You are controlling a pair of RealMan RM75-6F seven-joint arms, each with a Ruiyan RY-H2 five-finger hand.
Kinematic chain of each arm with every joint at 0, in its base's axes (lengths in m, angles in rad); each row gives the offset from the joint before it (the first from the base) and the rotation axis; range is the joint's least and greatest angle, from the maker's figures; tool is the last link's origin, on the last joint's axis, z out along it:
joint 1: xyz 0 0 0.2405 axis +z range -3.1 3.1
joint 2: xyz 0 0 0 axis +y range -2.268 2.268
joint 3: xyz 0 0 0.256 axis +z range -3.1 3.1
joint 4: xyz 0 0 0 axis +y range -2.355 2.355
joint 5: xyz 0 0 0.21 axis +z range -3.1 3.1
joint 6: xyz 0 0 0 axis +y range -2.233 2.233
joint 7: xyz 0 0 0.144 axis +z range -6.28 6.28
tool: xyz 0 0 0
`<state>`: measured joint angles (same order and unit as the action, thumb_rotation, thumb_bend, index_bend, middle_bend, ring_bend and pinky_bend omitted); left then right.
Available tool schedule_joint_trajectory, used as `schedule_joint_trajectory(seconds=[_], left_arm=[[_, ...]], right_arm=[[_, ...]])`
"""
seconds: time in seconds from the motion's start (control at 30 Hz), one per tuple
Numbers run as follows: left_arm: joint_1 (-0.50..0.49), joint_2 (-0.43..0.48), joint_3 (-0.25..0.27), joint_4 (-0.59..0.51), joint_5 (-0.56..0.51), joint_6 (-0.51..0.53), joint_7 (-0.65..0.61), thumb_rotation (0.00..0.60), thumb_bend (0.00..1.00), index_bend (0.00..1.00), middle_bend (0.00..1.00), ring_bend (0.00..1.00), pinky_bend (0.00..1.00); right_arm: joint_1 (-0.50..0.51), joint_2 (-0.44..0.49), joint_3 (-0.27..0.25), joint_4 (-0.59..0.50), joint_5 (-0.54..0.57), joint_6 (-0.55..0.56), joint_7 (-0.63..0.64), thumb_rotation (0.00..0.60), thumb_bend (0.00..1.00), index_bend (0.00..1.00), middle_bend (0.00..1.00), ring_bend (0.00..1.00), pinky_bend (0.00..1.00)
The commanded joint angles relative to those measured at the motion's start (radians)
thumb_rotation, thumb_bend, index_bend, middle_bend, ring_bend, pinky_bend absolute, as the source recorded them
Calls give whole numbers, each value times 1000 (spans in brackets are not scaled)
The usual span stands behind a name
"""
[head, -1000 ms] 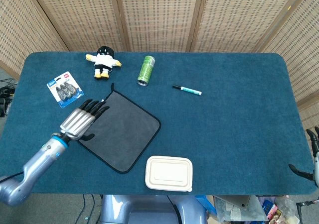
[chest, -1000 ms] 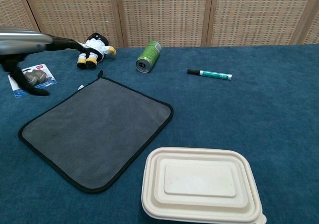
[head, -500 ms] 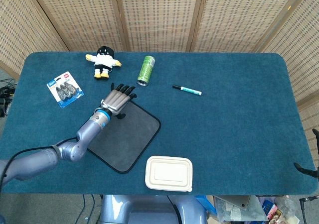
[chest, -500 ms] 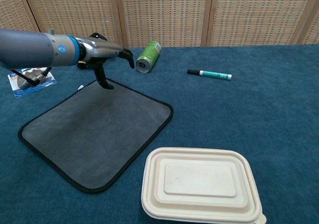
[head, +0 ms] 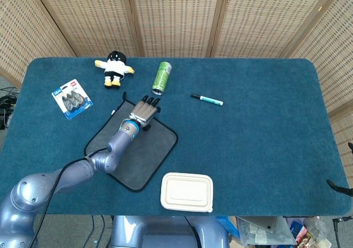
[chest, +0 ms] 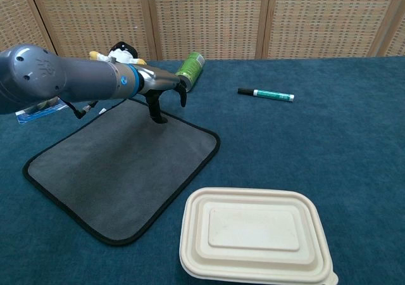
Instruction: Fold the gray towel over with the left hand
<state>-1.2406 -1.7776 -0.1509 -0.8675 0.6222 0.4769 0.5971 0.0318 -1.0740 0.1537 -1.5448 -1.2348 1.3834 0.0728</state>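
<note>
The gray towel [head: 138, 146] [chest: 120, 164] lies flat on the blue table, black-edged and turned diamond-wise. My left hand [head: 145, 111] [chest: 166, 87] hovers open over the towel's far edge, close to the middle of that edge. Its fingers are stretched toward the can, and the thumb points down to the cloth in the chest view. The left arm crosses the towel from the lower left. Only a dark sliver of my right hand [head: 341, 187] shows at the right edge of the head view, off the table.
A green can [head: 161, 77] [chest: 189, 71] lies just beyond the left hand. Also there: a teal marker [head: 207, 99] [chest: 266, 94], a plush toy [head: 115, 68], a blister pack [head: 71, 98], and a white lidded container [head: 186, 192] [chest: 253, 234] in front of the towel.
The left hand has swept from the towel's left side along its far edge toward the can. The towel has not moved. The right hand has slid mostly out of the head view.
</note>
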Motion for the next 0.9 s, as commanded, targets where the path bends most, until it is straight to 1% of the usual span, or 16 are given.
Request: schedule_joint_trajectory(seconds=[0.03,0.17,0.3,0.73,0.9], left_arm=[[-21,-24,14,35,-30,-8,13,600,387,258,0,0,0],[-39,-45,29,78,-70,-25,26,600,386,267,0,0,0],[-54,-65,41,116,-105,-38,31,600,387,301,0,0,0],[-70,-96,64,168,-161,-40,44,600,387,308,0,0,0],[-78,-114,69,191,-178,-38,54,600,387,359,0,0,0]], right_arm=[[-1,1,1,1,2,0,4,600,0,0,0,0,0],[-1,2,2,4,3,-3,9,600,0,0,0,0,0],[-2,3,3,5,4,-4,13,600,0,0,0,0,0],[0,4,3,8,6,-14,21,600,0,0,0,0,0],[1,5,3,8,9,-17,20,600,0,0,0,0,0]])
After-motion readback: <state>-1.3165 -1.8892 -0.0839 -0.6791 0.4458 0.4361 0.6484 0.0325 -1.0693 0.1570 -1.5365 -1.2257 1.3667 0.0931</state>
